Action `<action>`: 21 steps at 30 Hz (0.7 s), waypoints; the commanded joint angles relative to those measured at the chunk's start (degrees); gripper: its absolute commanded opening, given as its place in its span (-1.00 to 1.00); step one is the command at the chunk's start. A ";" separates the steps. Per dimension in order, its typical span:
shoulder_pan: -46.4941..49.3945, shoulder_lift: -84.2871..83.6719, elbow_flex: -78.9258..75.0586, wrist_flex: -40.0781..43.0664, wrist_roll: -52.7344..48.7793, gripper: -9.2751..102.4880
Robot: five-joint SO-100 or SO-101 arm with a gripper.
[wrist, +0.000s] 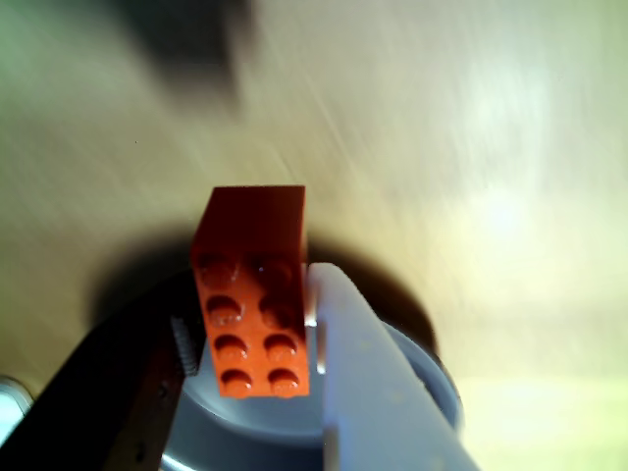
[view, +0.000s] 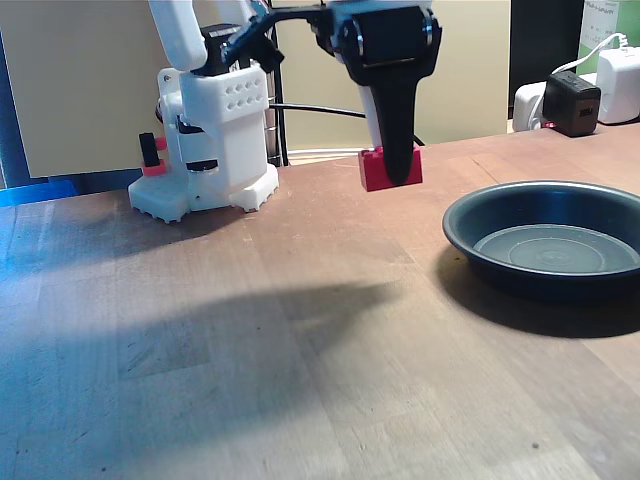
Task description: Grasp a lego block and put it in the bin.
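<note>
Small red studded plastic lego block clamped across long sides by gripper; judged light, rigid, slippery

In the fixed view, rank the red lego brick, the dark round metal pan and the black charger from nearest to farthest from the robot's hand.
1. Small red plastic lego brick: clamped in the hand, above the table.
2. Dark round metal pan: lower right, on the table.
3. Black charger: far right, at the back.
</note>
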 commanded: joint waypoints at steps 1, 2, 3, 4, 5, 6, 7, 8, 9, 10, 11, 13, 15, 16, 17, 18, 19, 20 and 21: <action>-5.63 0.35 -0.97 -0.62 4.39 -0.84; -7.12 -0.09 -0.97 -1.14 6.24 -0.84; -8.70 -0.44 -0.97 -1.76 8.53 -0.84; -10.11 -0.79 -1.05 -2.55 10.90 -0.84; -11.43 -1.14 -1.05 -3.87 13.01 -0.84; -12.48 -1.58 -1.05 -5.54 14.59 -0.84; -13.10 -2.11 -1.05 -7.03 15.73 -0.84; -13.36 -2.72 -1.05 -8.17 16.17 -0.84; -13.36 -3.43 -1.14 -9.14 16.26 -0.84; -13.36 -4.31 -1.49 -9.84 16.35 -0.84; -13.36 -5.19 -2.37 -10.20 16.35 -0.84; -13.27 -7.65 -5.01 -10.37 16.44 -0.84; -13.18 -10.63 -8.79 -9.76 16.79 -0.84; -13.10 -12.30 -10.63 -9.76 16.96 -0.84; -13.10 -13.97 -12.39 -9.76 16.96 -0.84; -13.10 -15.73 -14.24 -9.76 17.05 -0.84; -13.10 -17.40 -16.08 -9.76 17.05 -0.84; -13.10 -19.07 -17.58 -9.76 17.14 -0.84; -13.10 -20.57 -18.90 -9.76 17.14 -0.84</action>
